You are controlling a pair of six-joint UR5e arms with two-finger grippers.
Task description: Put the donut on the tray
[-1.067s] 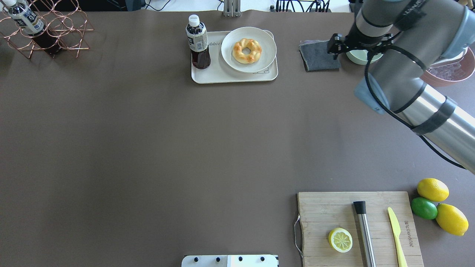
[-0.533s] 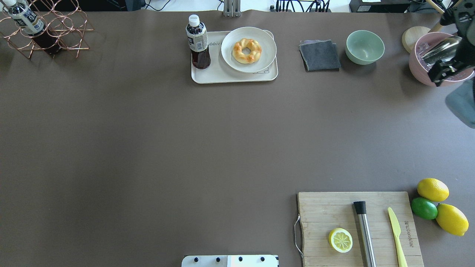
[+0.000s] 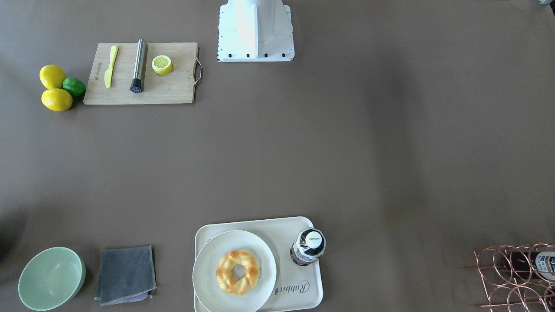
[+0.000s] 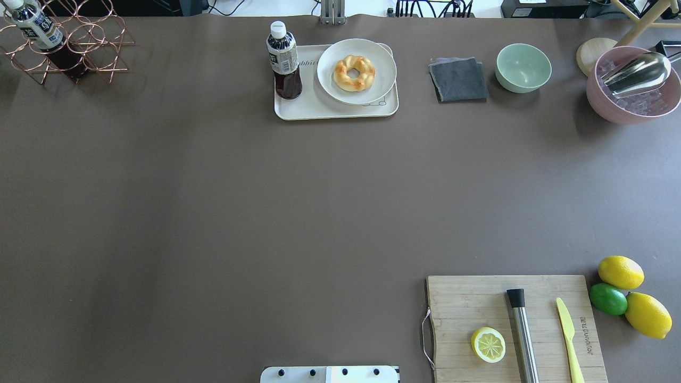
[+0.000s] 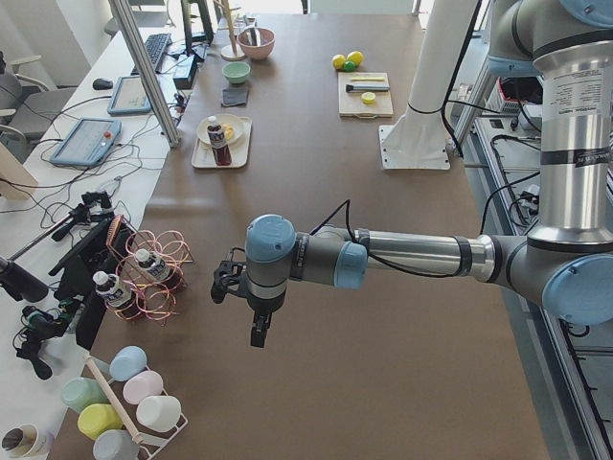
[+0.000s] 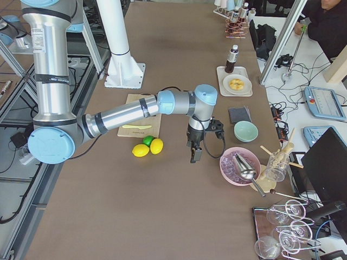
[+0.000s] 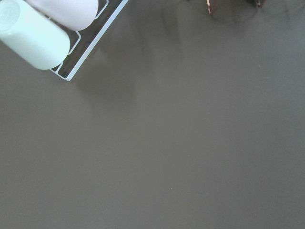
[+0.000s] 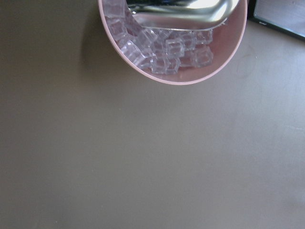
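One donut (image 4: 354, 73) lies on one plate (image 4: 384, 63), 3 o'clock on the single tray (image 4: 319, 110) seen overhead; one bottle (image 4: 284, 61) stands at 9. Left gripper (image 5: 260, 331), right gripper (image 6: 193, 154): both spread wide.

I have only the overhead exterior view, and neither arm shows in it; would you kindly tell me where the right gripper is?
Observer: The exterior right view shows the right gripper hanging in the air between the lemons and the pink ice bowl. It is open.
Operator: Thank you. And the left one?
Observer: The exterior left view shows the left gripper hanging beside the copper bottle rack, far from the tray.
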